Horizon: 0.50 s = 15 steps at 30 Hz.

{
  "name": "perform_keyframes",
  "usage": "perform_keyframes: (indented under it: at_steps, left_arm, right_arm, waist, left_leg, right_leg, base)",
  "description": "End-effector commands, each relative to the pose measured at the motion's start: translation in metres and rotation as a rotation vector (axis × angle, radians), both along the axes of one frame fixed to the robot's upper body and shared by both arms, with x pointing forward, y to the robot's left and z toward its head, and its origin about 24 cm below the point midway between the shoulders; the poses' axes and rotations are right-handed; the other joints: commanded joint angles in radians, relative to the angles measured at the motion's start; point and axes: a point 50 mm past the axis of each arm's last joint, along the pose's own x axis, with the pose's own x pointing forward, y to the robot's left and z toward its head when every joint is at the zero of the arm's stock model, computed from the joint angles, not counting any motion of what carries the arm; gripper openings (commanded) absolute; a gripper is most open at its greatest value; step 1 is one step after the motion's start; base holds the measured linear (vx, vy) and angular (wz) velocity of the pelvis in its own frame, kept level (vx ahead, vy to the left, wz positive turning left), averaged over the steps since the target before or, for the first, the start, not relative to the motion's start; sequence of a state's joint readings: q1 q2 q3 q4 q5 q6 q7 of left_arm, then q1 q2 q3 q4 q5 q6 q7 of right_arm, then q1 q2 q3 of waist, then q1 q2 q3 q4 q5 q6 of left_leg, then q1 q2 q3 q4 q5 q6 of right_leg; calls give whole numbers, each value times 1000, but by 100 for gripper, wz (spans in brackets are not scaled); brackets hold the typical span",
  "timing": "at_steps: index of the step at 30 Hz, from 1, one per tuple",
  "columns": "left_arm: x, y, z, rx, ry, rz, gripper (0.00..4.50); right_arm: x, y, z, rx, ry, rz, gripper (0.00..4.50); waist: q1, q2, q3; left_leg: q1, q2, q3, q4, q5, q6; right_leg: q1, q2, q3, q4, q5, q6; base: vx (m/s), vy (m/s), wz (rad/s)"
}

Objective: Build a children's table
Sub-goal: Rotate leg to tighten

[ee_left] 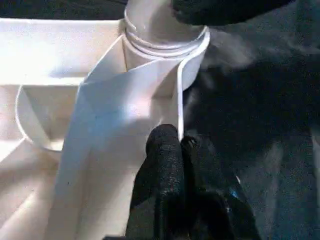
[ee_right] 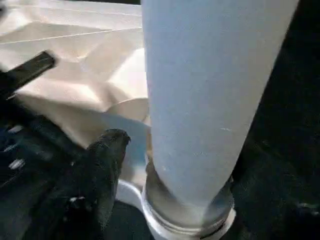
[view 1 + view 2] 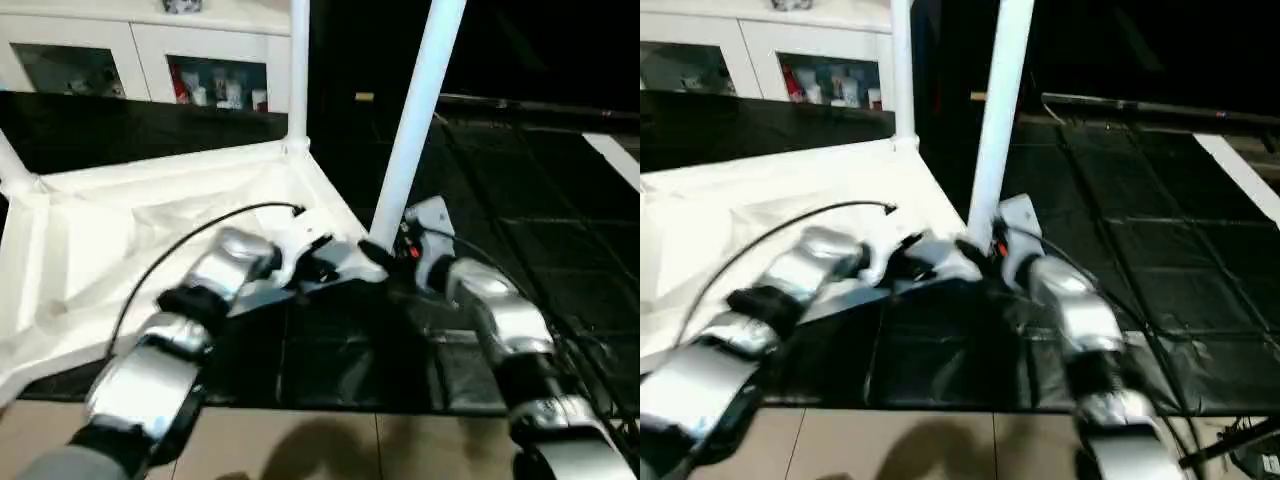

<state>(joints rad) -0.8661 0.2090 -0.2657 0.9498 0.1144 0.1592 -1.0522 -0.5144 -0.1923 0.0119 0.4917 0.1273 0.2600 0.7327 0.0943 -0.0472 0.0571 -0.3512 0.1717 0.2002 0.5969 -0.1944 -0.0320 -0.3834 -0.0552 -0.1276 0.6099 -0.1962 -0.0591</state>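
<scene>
White table top [image 3: 150,240], upside down on black mat [image 3: 1120,250]. Leg [image 2: 210,100] upright in corner socket, between right gripper's [image 2: 165,165] spread fingers. Left gripper [image 1: 172,150] closed, tips against top's rim.

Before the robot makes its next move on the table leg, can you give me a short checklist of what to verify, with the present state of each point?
1. Table top lies upside down, ribbed underside up: ok.
2. Near leg stands in its corner socket: ok, but it leans compared with the far leg.
3. Near leg fully seated in the socket: cannot tell.
4. Left gripper, jaws shut, rests against the top's edge by that socket: ok.
5. Right gripper sits at the base of the near leg; whether it grips the leg: cannot tell.
6. Third leg stands in the corner at the far left: ok.
</scene>
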Motion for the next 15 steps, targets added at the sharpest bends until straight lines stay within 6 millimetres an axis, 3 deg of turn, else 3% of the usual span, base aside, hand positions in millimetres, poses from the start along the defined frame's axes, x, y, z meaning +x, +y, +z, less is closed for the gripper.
perform_keyframes:
  at_steps: [1,2,4,5,7,12,15]
  left_arm:
    - [-6,-9,13,-8,-47,-186,0]
    - [-6,-9,13,-7,-46,-186,0]
    - [-10,-4,13,-6,-34,-246,0]
    - [-15,0,13,-14,-12,-317,0]
    - [-17,3,13,-14,-3,-350,0]
    - [-25,13,13,12,40,-454,0]
    - [-27,15,15,16,53,-483,0]
  right_arm:
    - [-15,9,-3,33,16,227,362]
    - [-16,8,-3,33,16,228,387]
    - [-20,0,2,40,7,290,396]
    - [-25,-8,6,38,4,368,400]
    - [-27,-12,8,28,4,407,424]
    - [-36,-25,9,-25,40,570,445]
    - [-39,-27,10,-39,44,637,445]
  waist:
    - [9,0,-65]
    - [9,-2,-65]
    - [11,4,-64]
    - [14,1,-64]
    - [27,10,-64]
    - [50,8,-65]
    - [55,7,-65]
  left_leg:
    - [6,84,-44,-64,-111,74]
    - [6,84,-43,-64,-111,76]
    - [7,86,-43,-65,-115,74]
    - [6,86,-40,-64,-118,75]
    - [7,87,-39,-63,-120,75]
    - [16,92,-38,-64,-130,55]
    - [10,91,-38,-64,-131,55]
  right_leg:
    - [58,-140,87,-88,-207,-130]
    - [60,-139,88,-88,-206,-128]
    - [56,-137,86,-87,-208,-133]
    - [56,-135,87,-88,-211,-128]
    - [56,-134,85,-88,-216,-125]
    - [48,-135,86,-87,-225,-130]
    - [52,-136,86,-84,-220,-132]
  base:
    - [0,0,0]
    - [0,0,0]
    - [0,0,0]
    - [0,0,0]
    - [0,0,0]
    - [0,0,0]
    - [0,0,0]
